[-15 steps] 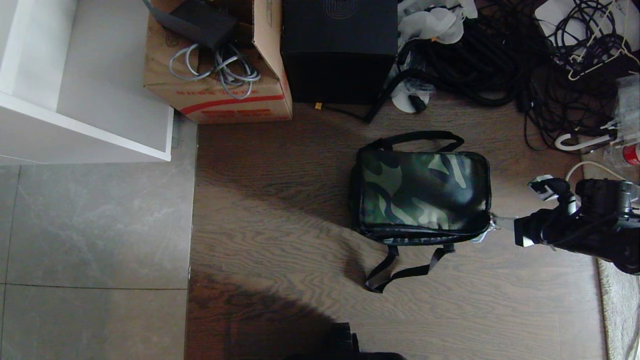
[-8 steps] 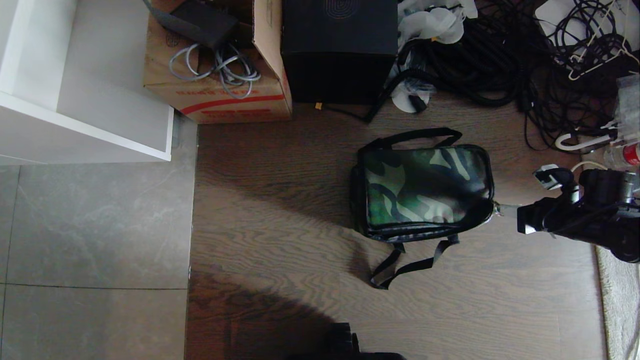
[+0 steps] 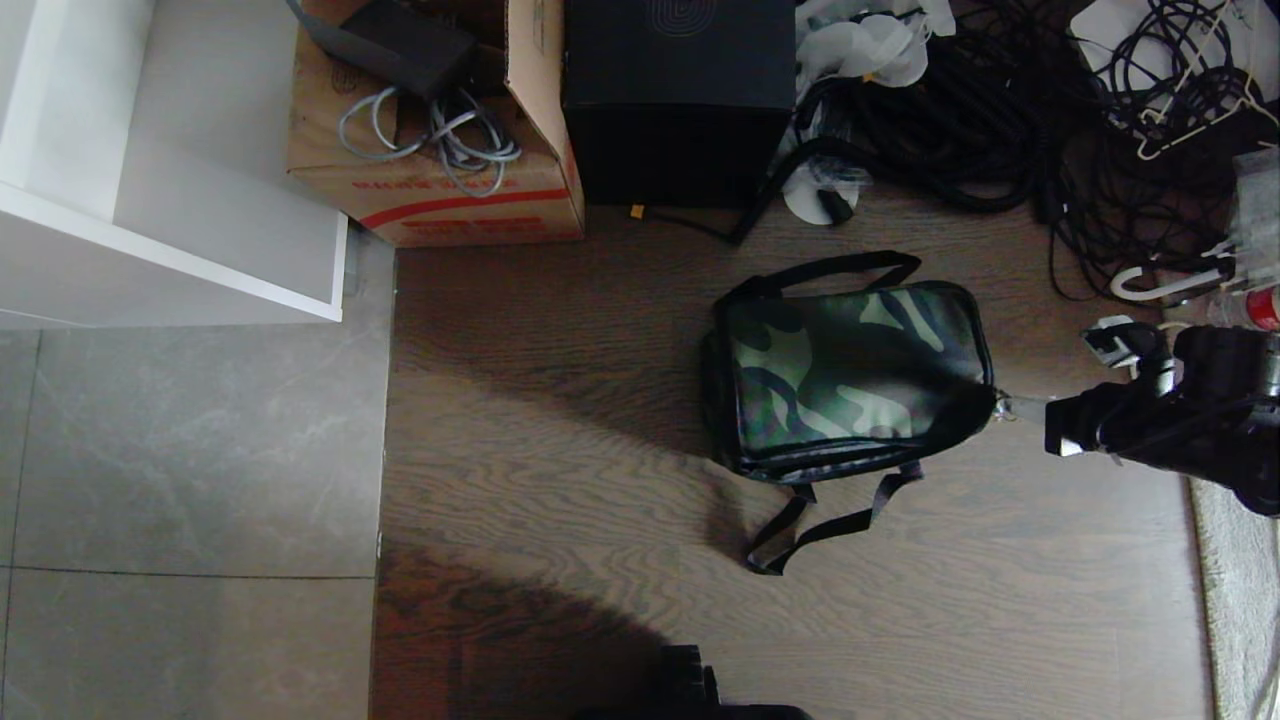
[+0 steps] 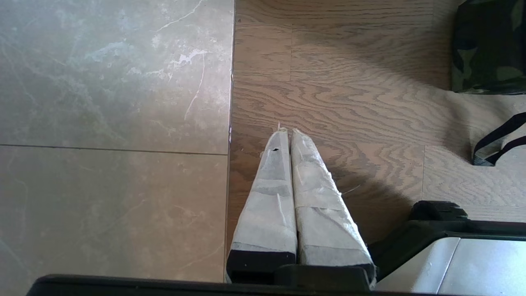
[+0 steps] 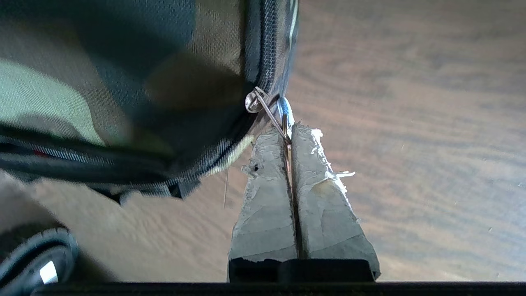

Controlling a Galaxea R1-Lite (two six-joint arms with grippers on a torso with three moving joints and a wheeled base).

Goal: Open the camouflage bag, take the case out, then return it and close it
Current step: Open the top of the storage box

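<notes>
Silver metal zipper pull (image 5: 269, 117) sits pinched between the taped fingertips of the right claw (image 5: 289, 137), clamped tight on it at the corner of the soft green, black and tan camouflage fabric bag (image 3: 850, 370). That bag lies on the brown wood-grain floor (image 3: 560, 480) just right of the head view's centre, lid partly unzipped, its black webbing strap (image 3: 820, 525) trailing toward 6 o'clock; the case is not visible, presumably inside.

To do this step well, I'd say the pull must track the zipper line around the lid corner rather than drag straight outward, because a soft bag slides with the tug instead of opening. Slow, low, steady tension looks safest.

The right arm reaches in low from 3 o'clock, fingers pointing steeply down at the bag's corner. The left claw (image 4: 287, 135), fingers pressed together on nothing, hangs parked over the floor.
</notes>
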